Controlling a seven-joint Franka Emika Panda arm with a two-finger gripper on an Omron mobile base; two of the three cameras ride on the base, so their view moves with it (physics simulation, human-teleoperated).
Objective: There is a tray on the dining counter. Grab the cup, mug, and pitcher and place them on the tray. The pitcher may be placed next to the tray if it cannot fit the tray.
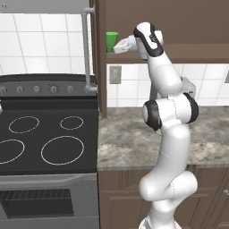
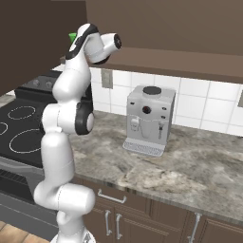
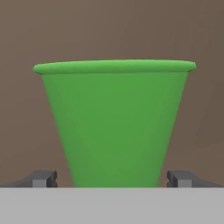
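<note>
The green cup (image 1: 112, 41) stands upright on the shelf of a brown wall cabinet, high above the kitchen counter; in the right base view a sliver of the cup (image 2: 72, 37) shows behind the arm. My gripper (image 1: 116, 46) is raised to shelf height, right at the cup. In the hand view the cup (image 3: 114, 122) looms close, and my gripper (image 3: 113, 178) is open with one fingertip (image 3: 43, 178) on each side of the cup's base, apart from it. The tray, mug, pitcher and dining counter are out of view.
An open cabinet door (image 1: 99, 58) with a long grey handle (image 1: 85, 49) stands left of the cup. A black stove (image 1: 44, 134) sits at lower left. A grey coffee machine (image 2: 148, 119) stands on the marbled counter (image 2: 190, 166) against the tiled wall.
</note>
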